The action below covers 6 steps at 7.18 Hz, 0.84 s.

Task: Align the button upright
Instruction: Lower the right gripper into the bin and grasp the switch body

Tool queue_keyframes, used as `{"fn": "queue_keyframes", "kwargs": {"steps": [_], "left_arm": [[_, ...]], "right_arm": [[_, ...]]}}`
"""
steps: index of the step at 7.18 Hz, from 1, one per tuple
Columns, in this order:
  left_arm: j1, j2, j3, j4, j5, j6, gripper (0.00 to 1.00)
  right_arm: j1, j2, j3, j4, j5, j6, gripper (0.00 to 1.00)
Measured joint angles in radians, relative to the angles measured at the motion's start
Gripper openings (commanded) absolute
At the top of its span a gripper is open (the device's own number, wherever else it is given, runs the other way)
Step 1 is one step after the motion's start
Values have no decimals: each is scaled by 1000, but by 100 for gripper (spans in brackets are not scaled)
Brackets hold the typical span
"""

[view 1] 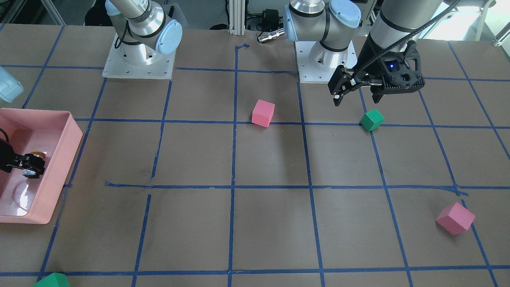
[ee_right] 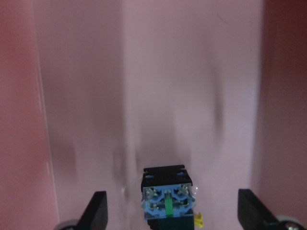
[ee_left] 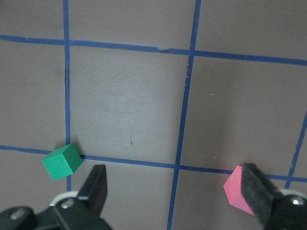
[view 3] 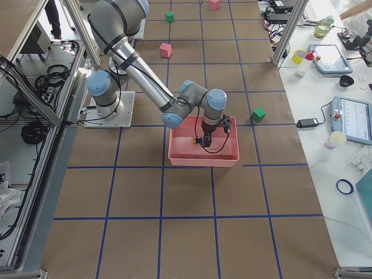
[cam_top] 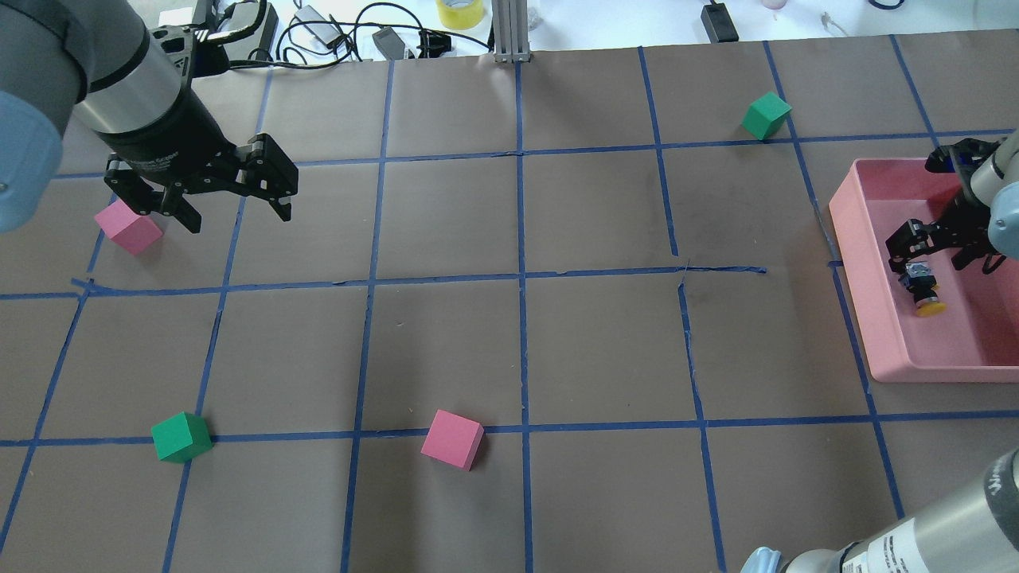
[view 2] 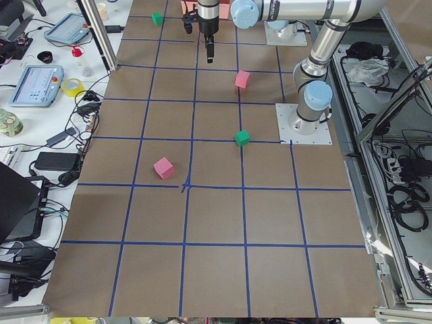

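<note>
The button [cam_top: 922, 286] lies on its side in the pink tray [cam_top: 853, 247], yellow cap toward the robot, silvery base away from it. It also shows in the front view [view 1: 36, 158]. My right gripper [cam_top: 933, 253] is open inside the tray. In the right wrist view its fingers [ee_right: 98, 211] stand wide on either side of the button [ee_right: 167, 201] without touching it, and the button's base end faces the camera. My left gripper [cam_top: 239, 216] is open and empty, hovering above the table far from the tray.
A pink cube [cam_top: 127, 227] lies well away from the left gripper, a green cube [cam_top: 181, 437] and another pink cube [cam_top: 452, 439] nearer the robot. A second green cube [cam_top: 766, 115] sits at the far side near the tray. Blue tape grids the brown table.
</note>
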Motion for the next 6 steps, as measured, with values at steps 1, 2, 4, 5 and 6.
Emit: {"fn": "queue_keyframes", "kwargs": {"steps": [1, 2, 4, 5, 6], "left_arm": [[3, 7, 0, -15, 0, 3, 100], [3, 12, -2, -31, 5, 4, 100], [2, 14, -6, -38, 18, 3, 100], [2, 14, -7, -38, 19, 2, 100], [1, 14, -7, -38, 21, 2, 100]], "right_arm": [[0, 2, 0, -1, 2, 0, 95], [0, 3, 3, -1, 3, 0, 95], [0, 4, 20, -2, 4, 0, 75], [0, 4, 27, -2, 4, 0, 47], [0, 4, 32, -1, 3, 0, 26]]}}
